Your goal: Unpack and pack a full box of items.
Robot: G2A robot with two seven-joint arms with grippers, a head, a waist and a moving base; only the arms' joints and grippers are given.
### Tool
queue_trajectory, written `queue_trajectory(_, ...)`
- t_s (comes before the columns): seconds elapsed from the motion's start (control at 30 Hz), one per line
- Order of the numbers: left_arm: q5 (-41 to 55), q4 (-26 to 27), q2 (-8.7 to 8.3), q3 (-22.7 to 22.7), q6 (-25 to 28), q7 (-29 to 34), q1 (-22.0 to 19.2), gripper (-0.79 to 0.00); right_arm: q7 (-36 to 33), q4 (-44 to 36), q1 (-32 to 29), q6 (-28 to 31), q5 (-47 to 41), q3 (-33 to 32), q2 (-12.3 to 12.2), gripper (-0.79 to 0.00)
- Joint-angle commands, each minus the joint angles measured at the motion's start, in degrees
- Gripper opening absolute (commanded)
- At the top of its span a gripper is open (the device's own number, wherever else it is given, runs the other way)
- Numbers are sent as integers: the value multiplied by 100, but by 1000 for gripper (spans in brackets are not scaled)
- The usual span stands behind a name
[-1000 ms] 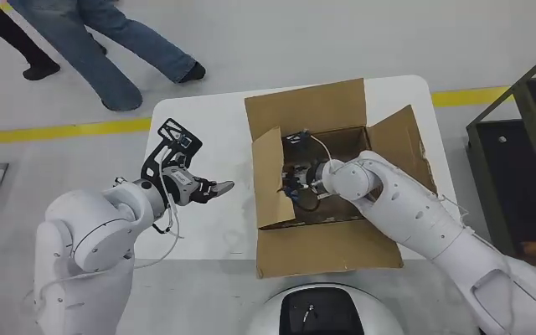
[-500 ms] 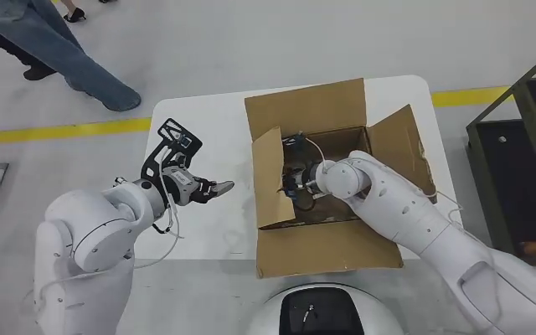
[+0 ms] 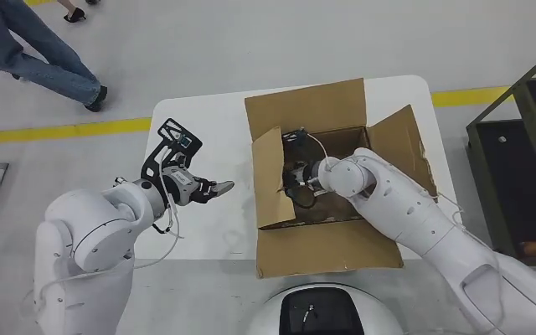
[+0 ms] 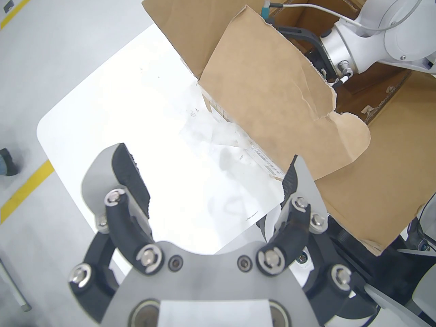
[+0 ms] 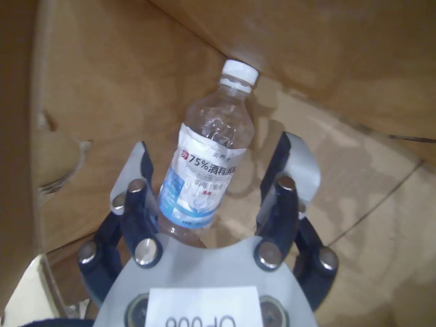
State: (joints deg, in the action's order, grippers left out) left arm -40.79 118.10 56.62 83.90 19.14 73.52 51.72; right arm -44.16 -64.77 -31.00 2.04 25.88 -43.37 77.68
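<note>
Your table [image 3: 209, 134] has the open cardboard box [image 3: 306, 109] on it, flaps splayed out, and your right arm goes down inside. Your left gripper [image 4: 207, 161] hangs over bare tabletop just beside the box, fingers spread wide with nothing in them. Down in the box, your right gripper [image 5: 218, 153] is spread wide too and not clamped on anything. It's straddling the bottle [image 5: 213, 130], with one finger right up against the label side and the other clear of it. The bottle's clear plastic with a white-and-blue label, sitting on the box floor, its white cap [image 5: 239, 71] pointing away from the gripper, close to the box wall.
</note>
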Motion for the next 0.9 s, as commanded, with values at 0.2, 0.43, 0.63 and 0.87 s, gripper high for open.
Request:
queue_trajectory(0.2,0,0,0,0,0,0,0,0,-243,-2798,-1496,14,889,-1999,-703,0)
queue_trajectory(0.43,0,0,0,0,0,0,0,0,101,-5194,-3261,765,1647,-4105,-1093,-739)
queue_trajectory(0.63,0,0,0,0,0,0,0,0,419,-6223,-4304,1095,1860,-5491,-1210,-785)
queue_trajectory(0.87,0,0,0,0,0,0,0,0,205,-6988,-5574,1391,1930,-7539,-1268,-785)
